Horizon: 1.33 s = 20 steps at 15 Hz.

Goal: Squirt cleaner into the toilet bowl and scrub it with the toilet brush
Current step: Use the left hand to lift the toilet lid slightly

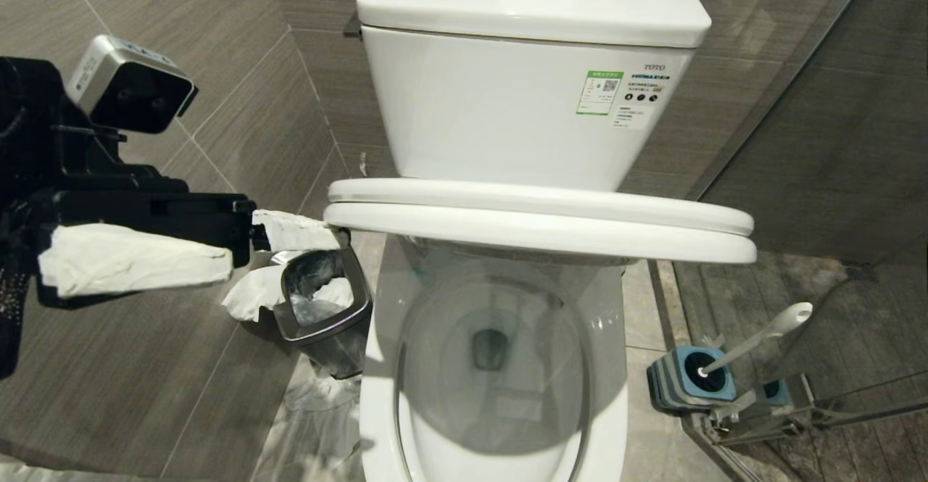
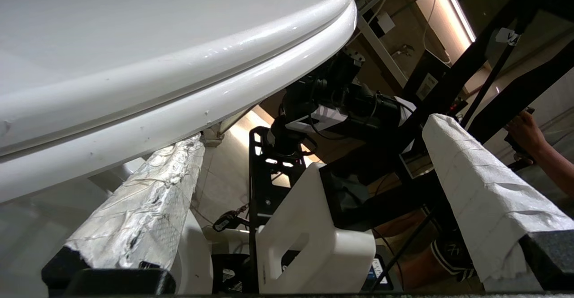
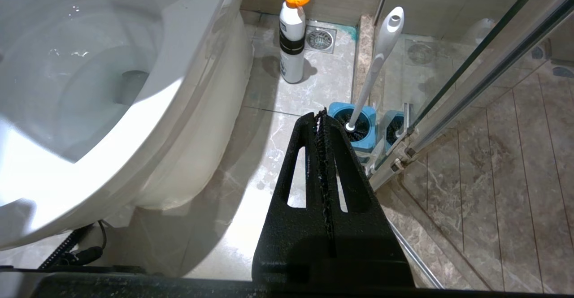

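My left gripper [image 1: 250, 239], spread wide, sits at the seat's [image 1: 540, 232] left edge; a slip could drop the seat over the bowl [image 1: 493, 366].

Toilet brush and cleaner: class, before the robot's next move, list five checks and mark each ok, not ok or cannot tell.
1. Seat and lid raised off the toilet bowl: ok, partly lifted.
2. Left tool open, at the seat's left edge: ok.
3. Right tool empty and shut: ok.
4. Toilet brush in its holder, unobstructed: ok.
5. Cleaner already in the bowl: cannot tell.
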Available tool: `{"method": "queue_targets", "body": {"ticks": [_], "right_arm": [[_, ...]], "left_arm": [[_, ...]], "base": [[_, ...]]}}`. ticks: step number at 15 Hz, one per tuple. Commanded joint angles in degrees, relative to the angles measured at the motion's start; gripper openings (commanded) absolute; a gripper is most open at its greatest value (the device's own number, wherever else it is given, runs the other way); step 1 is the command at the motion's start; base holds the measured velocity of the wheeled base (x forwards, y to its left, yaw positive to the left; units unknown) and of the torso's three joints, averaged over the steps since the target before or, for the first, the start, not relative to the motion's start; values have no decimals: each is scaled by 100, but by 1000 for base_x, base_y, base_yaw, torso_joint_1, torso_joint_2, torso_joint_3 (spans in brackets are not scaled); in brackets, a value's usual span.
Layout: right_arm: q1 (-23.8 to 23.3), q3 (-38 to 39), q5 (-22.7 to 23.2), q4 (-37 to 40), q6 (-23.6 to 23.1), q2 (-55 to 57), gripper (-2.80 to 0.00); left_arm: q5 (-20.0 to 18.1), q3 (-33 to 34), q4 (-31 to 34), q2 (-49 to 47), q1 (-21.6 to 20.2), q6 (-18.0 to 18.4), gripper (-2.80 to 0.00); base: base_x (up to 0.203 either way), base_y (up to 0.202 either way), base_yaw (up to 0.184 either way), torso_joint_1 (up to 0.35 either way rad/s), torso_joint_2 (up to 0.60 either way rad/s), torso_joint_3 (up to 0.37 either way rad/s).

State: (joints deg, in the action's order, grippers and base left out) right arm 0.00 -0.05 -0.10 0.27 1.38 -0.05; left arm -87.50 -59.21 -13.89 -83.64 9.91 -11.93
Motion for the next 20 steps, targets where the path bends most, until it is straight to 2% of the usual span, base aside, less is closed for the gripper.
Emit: {"method": "queue_targets", "body": {"ticks": [1, 8, 14, 20], "right_arm": [[0, -4, 1, 0, 3, 5, -280], [0, -2, 1, 0, 3, 5, -280], [0, 2, 1, 0, 3, 5, -280], [0, 4, 1, 0, 3, 5, -280]], "left_arm": [[-16, -188, 0, -209, -7, -11, 0], [-16, -1023, 192, -578, -7, -19, 0], [-16, -1353, 211, -728, 0, -87, 0], [-16, -2643, 656, -1075, 54, -129, 0]], "base": [[0, 0, 0, 0, 0, 0], [0, 0, 0, 0, 0, 0], [0, 0, 0, 0, 0, 0], [0, 0, 0, 0, 0, 0]]}}
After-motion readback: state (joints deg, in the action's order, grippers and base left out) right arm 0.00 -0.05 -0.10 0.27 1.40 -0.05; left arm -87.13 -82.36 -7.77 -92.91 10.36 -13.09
